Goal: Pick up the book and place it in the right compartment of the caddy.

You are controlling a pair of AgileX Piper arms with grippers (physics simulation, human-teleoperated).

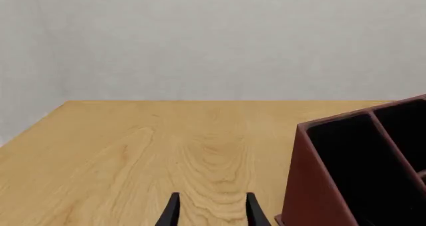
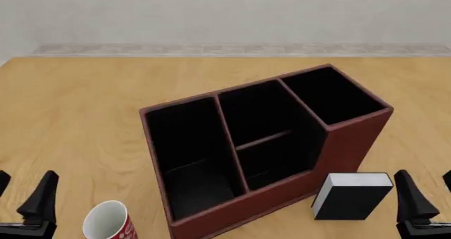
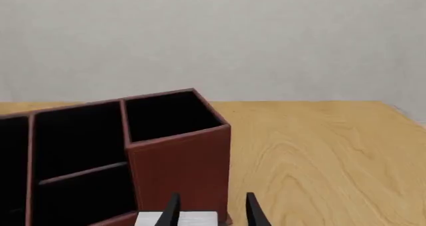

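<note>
nothing is yet done: the book point(image 2: 351, 196) stands on the table point(image 2: 84, 102) just beside the caddy point(image 2: 262, 144), below its right compartment point(image 2: 330, 95), ungrasped. the right gripper point(image 3: 209, 211) and left gripper point(image 1: 209, 211) are held apart, empty. a cup point(image 2: 107, 221) is shown only by the front view.

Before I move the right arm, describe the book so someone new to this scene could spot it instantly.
Find the big reddish-brown caddy in the middle of the table. At the foot of its tallest, narrow end, on the near right side, stands the book, close to the right gripper. Its black cover and white page edges set it apart from the white-and-red cup at near left.
</note>
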